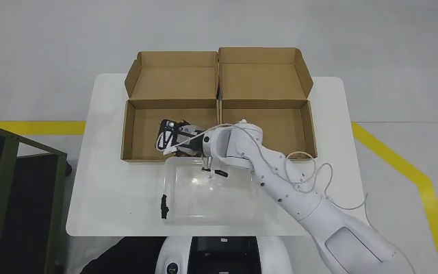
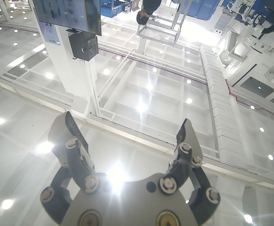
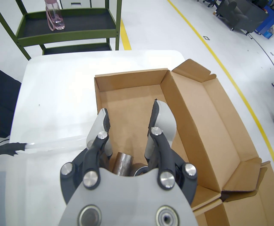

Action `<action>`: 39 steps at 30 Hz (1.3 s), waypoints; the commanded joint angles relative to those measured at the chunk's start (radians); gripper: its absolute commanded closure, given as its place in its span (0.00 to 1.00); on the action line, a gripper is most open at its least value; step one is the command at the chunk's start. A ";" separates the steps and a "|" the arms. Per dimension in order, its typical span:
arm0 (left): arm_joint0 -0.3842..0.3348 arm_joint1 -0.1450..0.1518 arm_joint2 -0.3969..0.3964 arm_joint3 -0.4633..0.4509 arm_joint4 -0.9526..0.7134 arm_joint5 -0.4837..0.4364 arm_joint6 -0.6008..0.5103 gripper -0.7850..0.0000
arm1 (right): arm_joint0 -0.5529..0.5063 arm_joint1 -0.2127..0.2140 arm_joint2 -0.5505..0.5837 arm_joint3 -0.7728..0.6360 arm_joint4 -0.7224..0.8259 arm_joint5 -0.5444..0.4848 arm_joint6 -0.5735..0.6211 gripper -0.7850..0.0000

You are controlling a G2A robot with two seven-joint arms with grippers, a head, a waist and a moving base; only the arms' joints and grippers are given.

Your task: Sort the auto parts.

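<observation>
My right gripper hangs open over the floor of the left cardboard box, with nothing between its fingers. Just under its palm, on the box floor, lies a metal cylinder with a dark round part beside it. In the top view the right arm comes in from the lower right and the right gripper is above the left box. A small black part lies at the left edge of a clear plastic bin. My left gripper is open and points up at the ceiling.
A second cardboard box stands to the right of the first, both with lids folded back. A green cart stands off the table's left side, carrying a pink bottle. The white table is bare left of the bin.
</observation>
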 commanded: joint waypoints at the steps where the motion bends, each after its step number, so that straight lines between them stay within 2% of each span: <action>1: 0.000 0.000 0.000 0.000 0.000 0.000 0.000 0.00 | -0.042 0.015 0.034 -0.057 -0.009 -0.014 -0.003 0.50; 3: 0.000 0.000 0.000 0.000 0.000 0.000 0.000 0.00 | -0.084 0.029 0.066 -0.108 -0.019 -0.029 -0.006 0.39; 6: 0.000 0.000 0.000 0.000 0.000 0.000 0.000 0.00 | -0.143 0.049 0.119 -0.173 -0.039 -0.044 -0.012 0.13; 7: 0.000 0.000 0.000 0.000 0.000 0.000 0.000 0.00 | -0.162 0.055 0.137 -0.190 -0.041 -0.050 -0.016 0.09; 8: 0.000 0.000 0.000 0.000 0.000 0.000 0.000 0.00 | -0.180 0.061 0.155 -0.209 -0.047 -0.052 -0.019 0.00; 22: 0.000 0.000 0.000 0.000 0.000 0.000 0.000 0.00 | -0.435 0.138 0.452 -0.423 -0.088 -0.100 -0.115 0.00; 35: 0.000 0.000 0.000 0.000 0.000 0.000 0.000 0.00 | -0.687 0.187 0.729 -0.493 -0.149 -0.058 -0.342 0.00; 39: 0.000 0.000 0.000 0.000 0.000 0.000 0.000 0.00 | -0.783 0.201 0.817 -0.529 -0.171 -0.073 -0.403 0.00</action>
